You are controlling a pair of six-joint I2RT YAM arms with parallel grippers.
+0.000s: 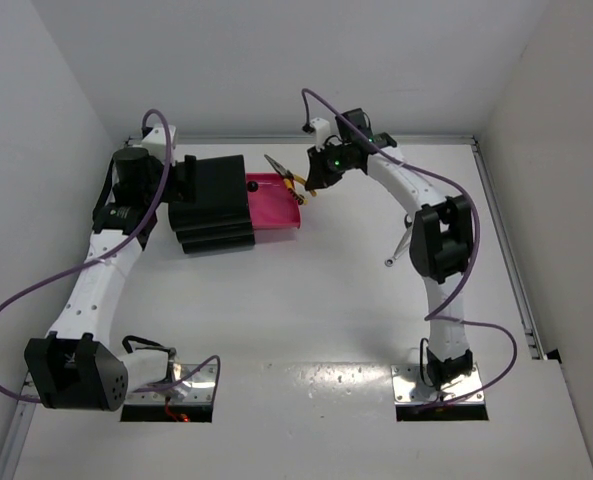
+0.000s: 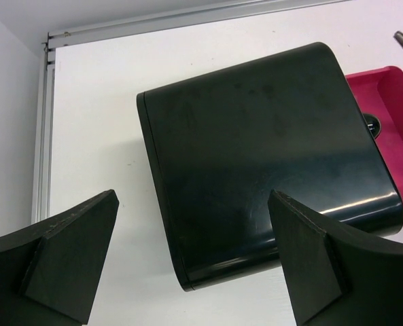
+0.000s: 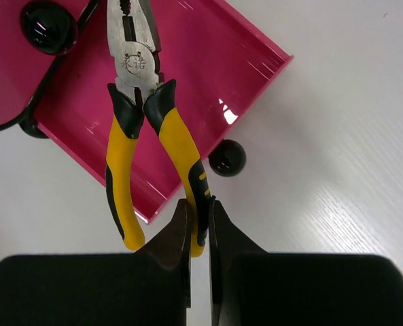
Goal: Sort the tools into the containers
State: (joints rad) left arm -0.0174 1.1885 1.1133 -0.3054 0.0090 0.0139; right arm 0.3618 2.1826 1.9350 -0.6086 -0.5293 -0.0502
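The right gripper [image 3: 200, 204] is pinched tight on one yellow handle of the pliers [image 3: 140, 102]. The nose of the pliers points over the pulled-out pink drawer [image 3: 208, 68] and the handles reach back past its rim, just beside the drawer's black knob [image 3: 227, 157]. I can't tell whether the nose touches the drawer floor. The drawer juts from the right side of the black cabinet [image 1: 211, 205]. At the cabinet's other side the left gripper [image 2: 193, 197] hovers with its fingers wide apart and nothing between them. The wrench [image 1: 396, 252] lies on the table [image 1: 306, 320] near the right arm's elbow, well apart from the cabinet.
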